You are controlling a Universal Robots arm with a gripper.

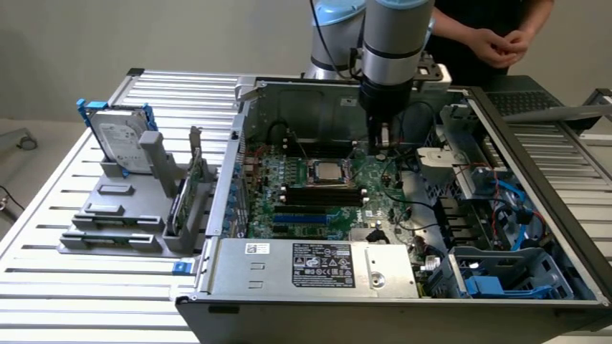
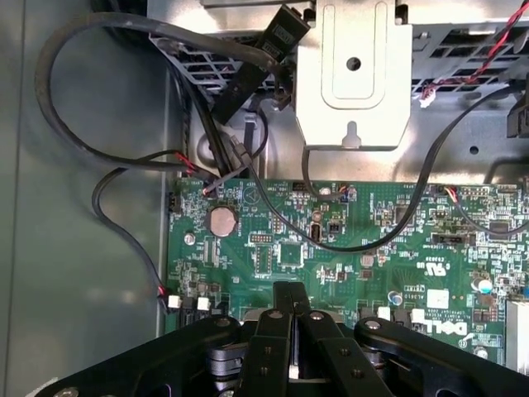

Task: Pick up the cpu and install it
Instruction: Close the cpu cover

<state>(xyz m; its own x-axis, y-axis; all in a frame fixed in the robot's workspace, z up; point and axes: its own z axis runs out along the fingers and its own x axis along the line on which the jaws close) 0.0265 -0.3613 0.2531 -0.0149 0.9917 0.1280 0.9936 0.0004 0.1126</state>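
Saw gripper [image 1: 383, 145] clenched shut, nothing visibly in it, low over motherboard [image 1: 388, 195]. Spotted cpu [image 1: 325, 170] flat in socket [image 1: 306, 173] mid-board, near gripper, toward exterior view's left. Looked already seated, imo.

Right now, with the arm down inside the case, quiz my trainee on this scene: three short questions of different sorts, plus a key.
1. True or false: the gripper is carrying the cpu.
2. Where is the hard drive? A: flat inside the case. B: upright in the grey rack, on the exterior view's left of the case. C: in the gripper.
3. Fill in: in the wrist view, the gripper hangs over the green ____.

Key
1. False. Its jaws are shut with nothing seen between them, and the cpu lies seated on the motherboard.
2. B.
3. motherboard.
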